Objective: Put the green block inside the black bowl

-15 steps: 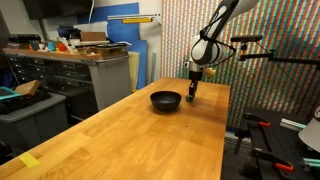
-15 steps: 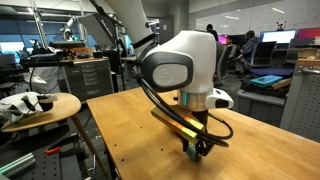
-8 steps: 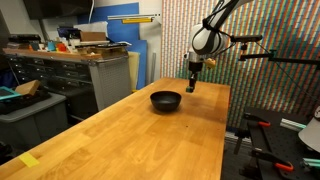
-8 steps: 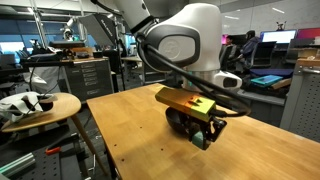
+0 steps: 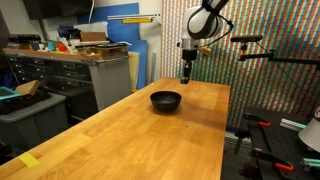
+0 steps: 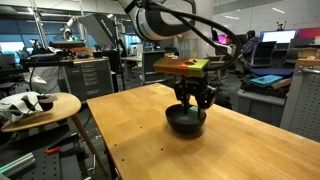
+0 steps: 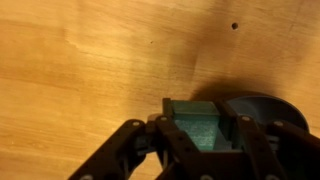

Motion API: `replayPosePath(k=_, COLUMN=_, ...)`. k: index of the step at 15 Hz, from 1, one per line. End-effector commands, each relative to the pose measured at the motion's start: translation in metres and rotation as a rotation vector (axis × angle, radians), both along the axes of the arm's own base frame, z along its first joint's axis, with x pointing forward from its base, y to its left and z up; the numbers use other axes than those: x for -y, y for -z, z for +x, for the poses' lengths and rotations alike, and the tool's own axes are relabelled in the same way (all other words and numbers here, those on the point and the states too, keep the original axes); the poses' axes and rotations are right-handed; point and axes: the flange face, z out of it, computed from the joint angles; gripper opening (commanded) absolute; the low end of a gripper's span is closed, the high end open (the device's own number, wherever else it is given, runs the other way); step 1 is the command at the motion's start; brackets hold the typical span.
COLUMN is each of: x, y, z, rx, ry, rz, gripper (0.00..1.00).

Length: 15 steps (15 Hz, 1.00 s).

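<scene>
Wrist view: green block (image 7: pixel 203 122) between the jaws, black bowl (image 7: pixel 265 108) just beside.

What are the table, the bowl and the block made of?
The table looks like wood: long grain streaks and plank lines show, with a soft satin sheen, so it is probably varnished.
The bowl is smooth and black with a slight gloss. It could be plastic or glazed ceramic; I cannot tell which.
The block is matte green with flat faces, maybe painted wood or foam.

Black bowl (image 5: pixel 166 100) on wooden table (image 5: pixel 120 140)
</scene>
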Motion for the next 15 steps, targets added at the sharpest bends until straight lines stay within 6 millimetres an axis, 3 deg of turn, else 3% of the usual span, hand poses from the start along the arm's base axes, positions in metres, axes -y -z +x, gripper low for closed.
replayPosePath(k=1, x=-0.030, y=-0.011, z=0.011, rx=-0.021, ry=-0.016, rz=-0.004, gripper=0.21)
replayPosePath(k=9, x=-0.090, y=0.020, z=0.034, rx=-0.036, ry=-0.052, rz=0.017, gripper=0.21)
replayPosePath(k=15, x=-0.097, y=0.060, z=0.064, rx=-0.058, ry=-0.049, rz=0.022, gripper=0.21)
